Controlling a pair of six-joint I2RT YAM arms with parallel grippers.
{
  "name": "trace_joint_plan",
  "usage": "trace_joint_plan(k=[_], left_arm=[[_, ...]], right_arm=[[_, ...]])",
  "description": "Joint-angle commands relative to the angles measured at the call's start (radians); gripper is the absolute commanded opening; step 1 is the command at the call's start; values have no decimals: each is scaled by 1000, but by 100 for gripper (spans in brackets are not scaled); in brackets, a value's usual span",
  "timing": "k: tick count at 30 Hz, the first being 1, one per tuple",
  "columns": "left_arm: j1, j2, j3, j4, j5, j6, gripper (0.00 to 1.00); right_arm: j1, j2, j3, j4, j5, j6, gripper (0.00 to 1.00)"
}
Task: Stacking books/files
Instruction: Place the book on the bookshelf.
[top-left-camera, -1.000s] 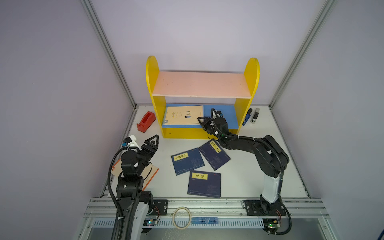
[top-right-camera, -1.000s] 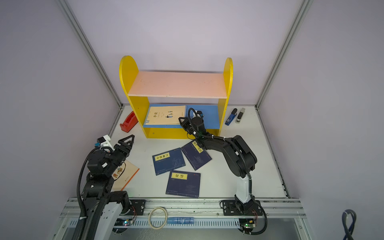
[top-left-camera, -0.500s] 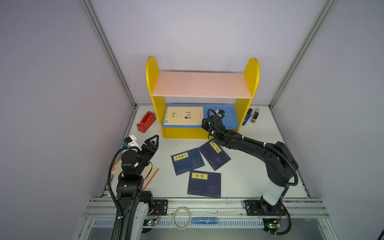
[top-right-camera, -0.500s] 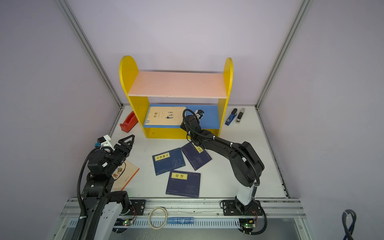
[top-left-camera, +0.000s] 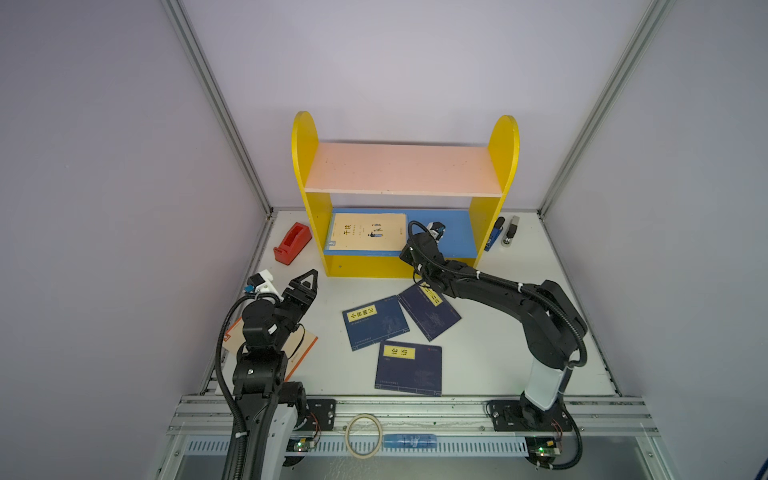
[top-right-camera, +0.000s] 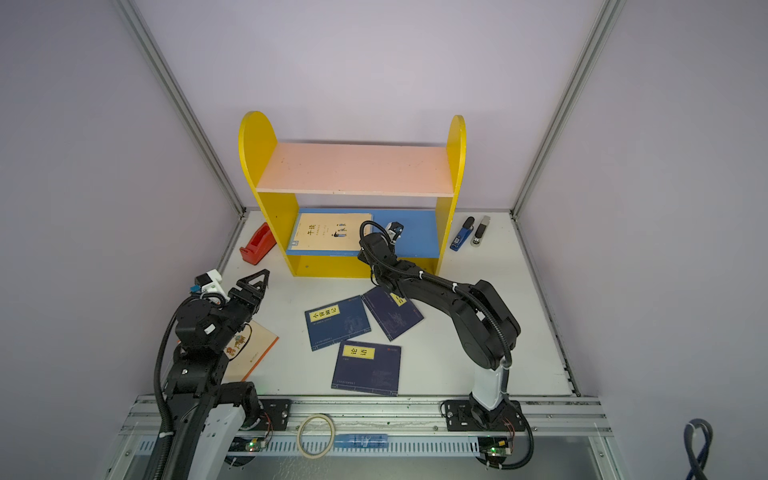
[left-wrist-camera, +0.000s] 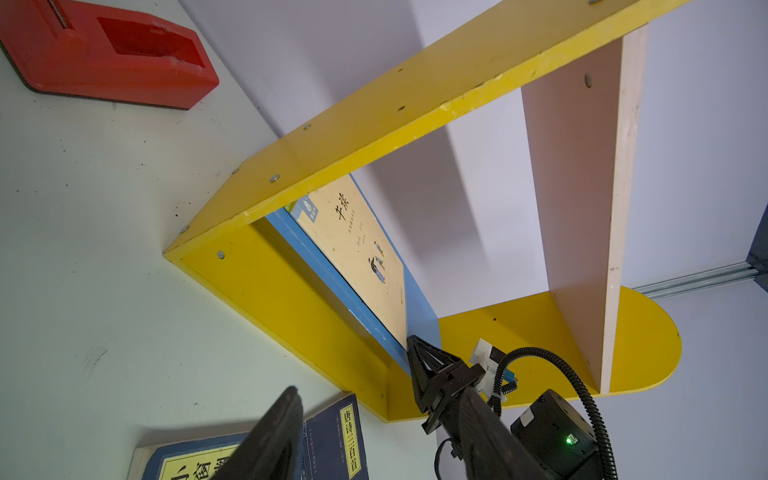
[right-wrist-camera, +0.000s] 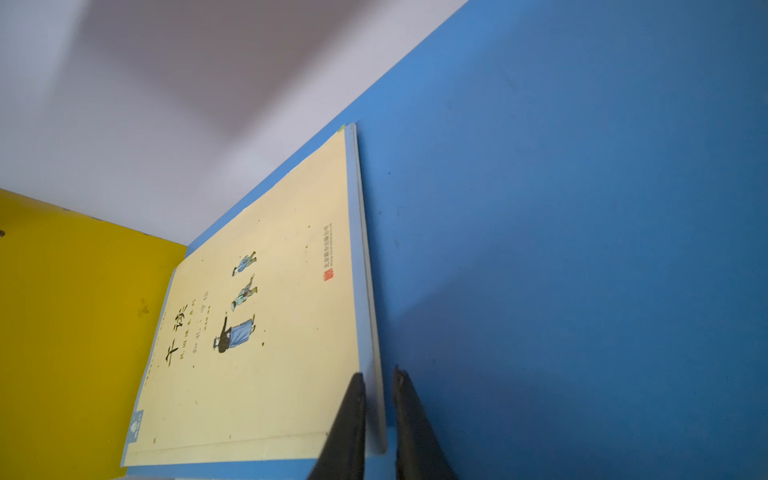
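Observation:
A cream book (top-left-camera: 368, 232) (right-wrist-camera: 257, 340) lies flat on the blue floor of the yellow shelf (top-left-camera: 361, 266), at its left. My right gripper (right-wrist-camera: 378, 374) (top-left-camera: 409, 249) reaches into the shelf and is shut on that book's right edge, one finger over the cover and one beside it. Three navy books (top-left-camera: 375, 322) (top-left-camera: 430, 316) (top-left-camera: 409, 368) lie loose on the table in front of the shelf. Another cream book (top-right-camera: 253, 347) lies partly hidden under my left arm. My left gripper (top-left-camera: 305, 280) (left-wrist-camera: 380, 390) hovers open above the table's left side, holding nothing.
A red tape dispenser (top-left-camera: 292, 243) sits left of the shelf. A blue stapler (top-left-camera: 493, 235) and a grey one (top-left-camera: 510, 230) lie to its right. The pink upper shelf board (top-left-camera: 403, 168) overhangs the right gripper. A tape roll (top-left-camera: 365, 430) rests on the front rail.
The right arm has shifted slightly and its gripper has stayed at the cream book's right edge, jaws narrowing. The left arm and all books have stayed put.

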Motion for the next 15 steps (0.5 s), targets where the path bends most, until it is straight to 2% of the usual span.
trace_joint_plan(k=[1, 15], left_arm=[[0, -4, 4, 16, 3, 11, 63], [0, 5, 1, 22, 0, 11, 63]], right_arm=[[2, 17, 29, -1, -6, -24, 17], [0, 54, 87, -43, 9, -51, 21]])
